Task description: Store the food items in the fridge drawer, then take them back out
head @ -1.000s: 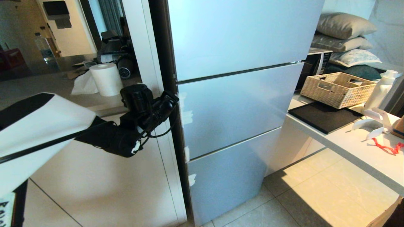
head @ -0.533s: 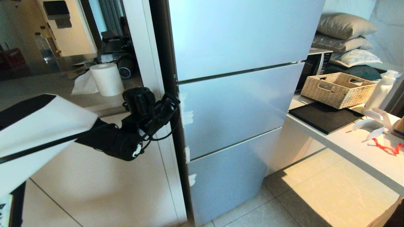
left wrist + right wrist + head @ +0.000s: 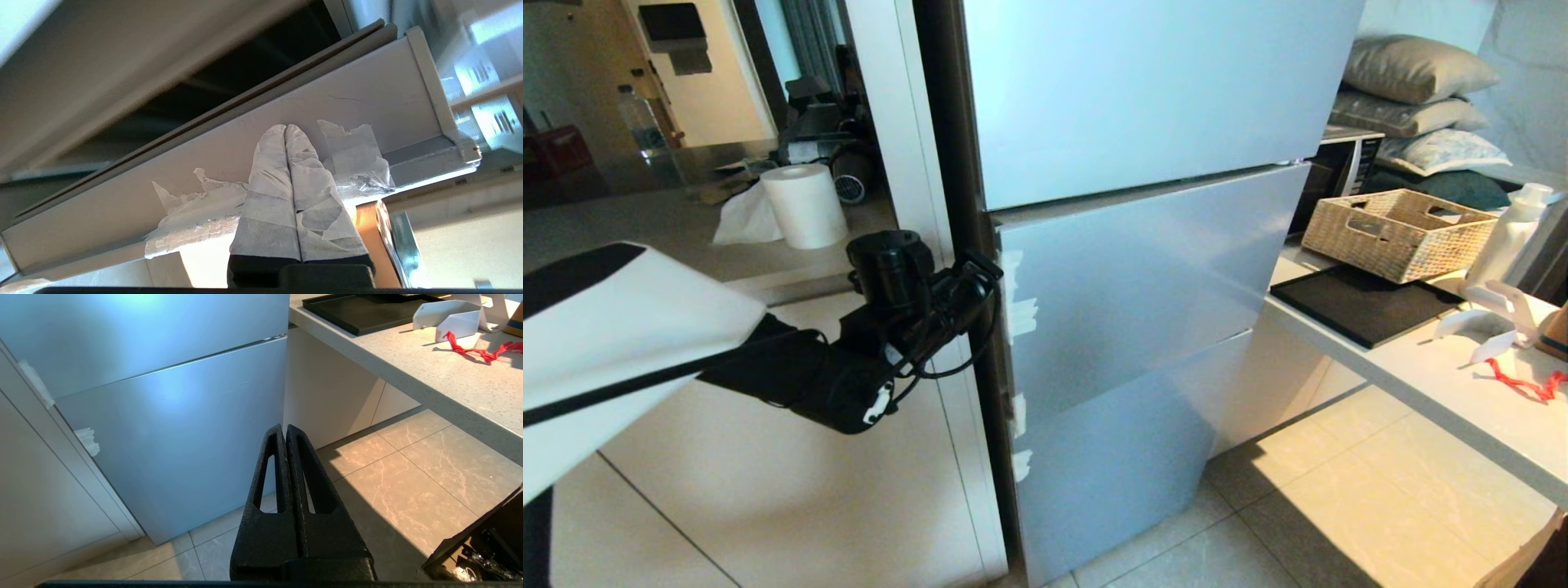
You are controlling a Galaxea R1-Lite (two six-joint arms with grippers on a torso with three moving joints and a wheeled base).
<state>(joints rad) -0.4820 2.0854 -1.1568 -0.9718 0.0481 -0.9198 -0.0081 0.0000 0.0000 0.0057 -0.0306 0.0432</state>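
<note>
Fridge (image 3: pixel 1143 269) fills the middle of the head view, and its middle door panel (image 3: pixel 1152 278) stands a little proud of the top panel, a pale strip of its upper edge showing along the seam. Left end effector (image 3: pixel 984 273) sits right at that panel's left edge, about nine o'clock from the panel's centre. In the left wrist view the left end effector (image 3: pixel 286 128) has its two tape-wrapped fingers (image 3: pixel 269 192) pressed flat together, nothing between them, tips laid against the door's pale edge face beside torn white tape scraps (image 3: pixel 355 159). A dark gap runs along the far side of that edge. Left arm (image 3: pixel 809 376) reaches in from eight o'clock, black wrist and cables bunched just behind the fingers.

Right end effector (image 3: pixel 284 430) shows in its own wrist view only: black fingers closed tip to tip, holding nothing, hanging above the tiled floor (image 3: pixel 388 465) with the fridge's lower panel (image 3: pixel 175 428) ahead of it.

Out at three o'clock in the head view, the table (image 3: pixel 1445 392) carries a wicker basket (image 3: pixel 1396 233), a black tray (image 3: pixel 1364 302) and a red scrap (image 3: pixel 1523 384). Up at ten o'clock, a white paper roll (image 3: pixel 805 204).
</note>
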